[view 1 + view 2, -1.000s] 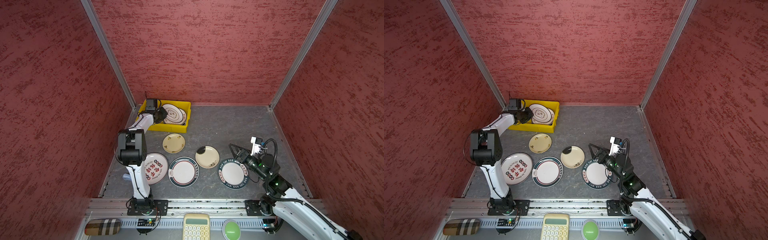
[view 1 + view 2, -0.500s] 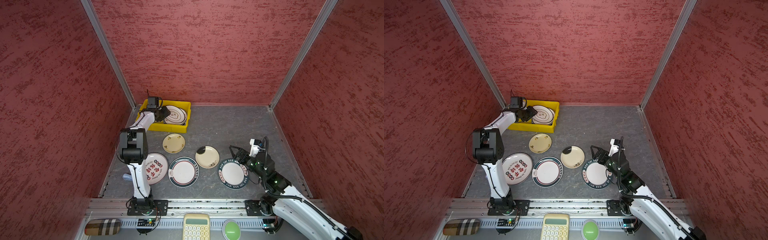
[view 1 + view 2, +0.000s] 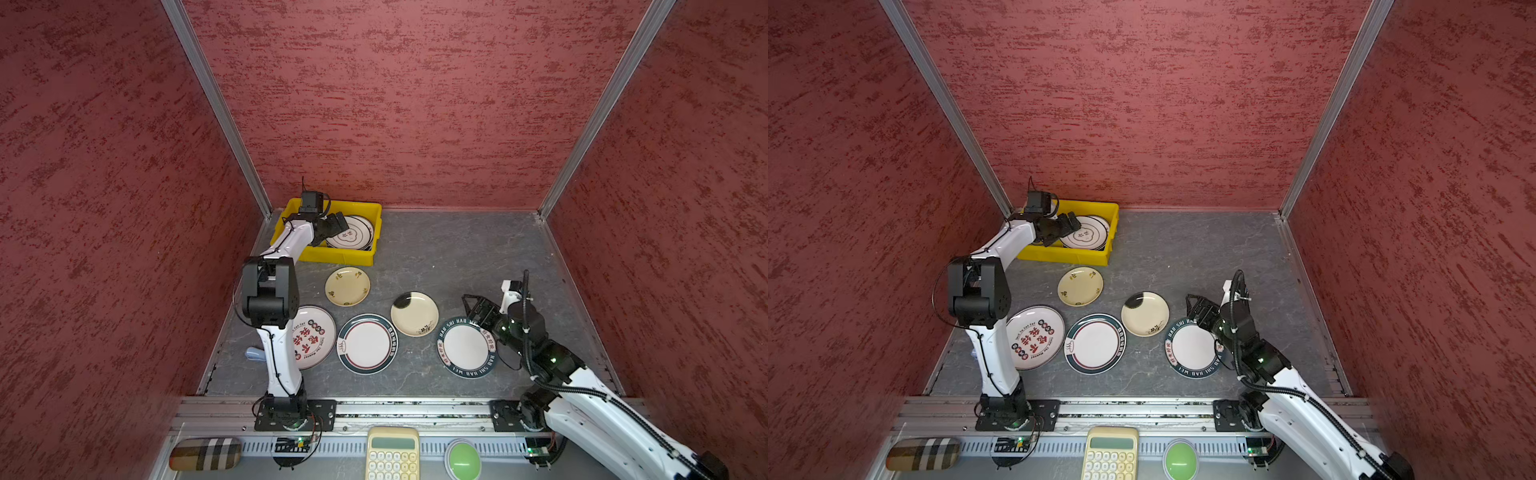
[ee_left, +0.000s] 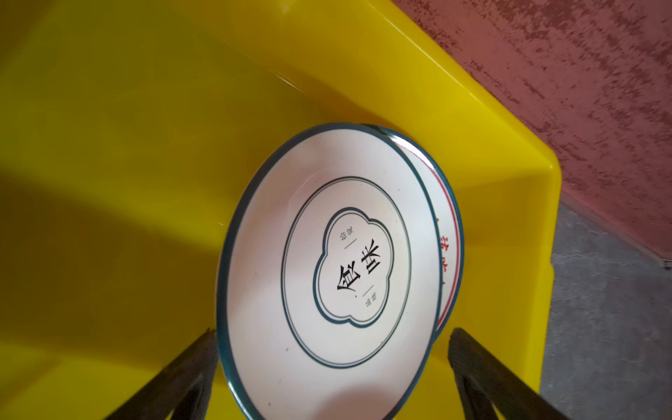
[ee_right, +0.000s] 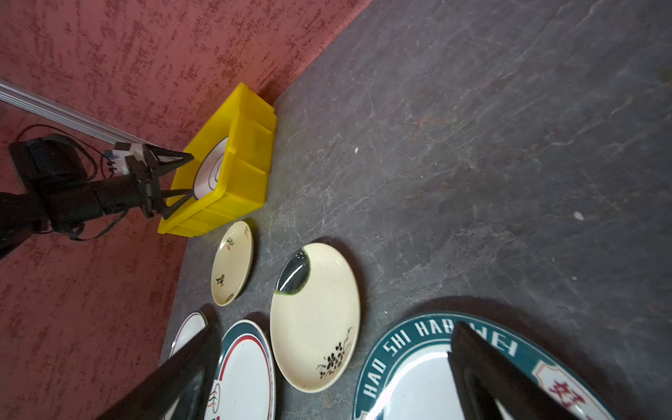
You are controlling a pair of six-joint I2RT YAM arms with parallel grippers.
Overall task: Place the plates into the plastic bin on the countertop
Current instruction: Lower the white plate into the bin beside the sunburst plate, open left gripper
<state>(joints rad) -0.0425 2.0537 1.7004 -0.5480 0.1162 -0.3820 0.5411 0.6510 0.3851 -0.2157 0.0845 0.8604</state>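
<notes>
Left gripper (image 4: pixel 332 332): jaws spread wide and clamped on nothing. The fingertips (image 4: pixel 209 336) stand on either side of the near rim of the top plate. It hangs over the middle of the bright yellow rectangular plastic bin (image 3: pixel 336 258).

Bin: at the back-left corner of the dark grey veined stone-look countertop (image 3: pixel 457 257). Its long axis runs along the rear wall and it sits mouth up.

In the bin, right half: a round white plate with a thin teal rim and a lobed emblem with black characters (image 4: pixel 327 272), face up. It overlaps a second white plate with a red line inside its rim (image 4: pixel 450 225), which shows only as a crescent. I cannot tell whether the upper one lies level.

Right gripper (image 3: pixel 471 305): jaws wide apart, empty, above the far edge of the white plate with a dark green lettered rim (image 3: pixel 466 347).

On the countertop, all flat and face up:
- small cream plate with scattered motifs (image 3: pixel 347 286), just in front of the bin
- cream plate with a dark patch on its edge (image 3: pixel 414 313)
- white plate with a dark green and red banded rim (image 3: pixel 367 344)
- white plate with red characters (image 3: pixel 313 337), partly behind my left arm
</notes>
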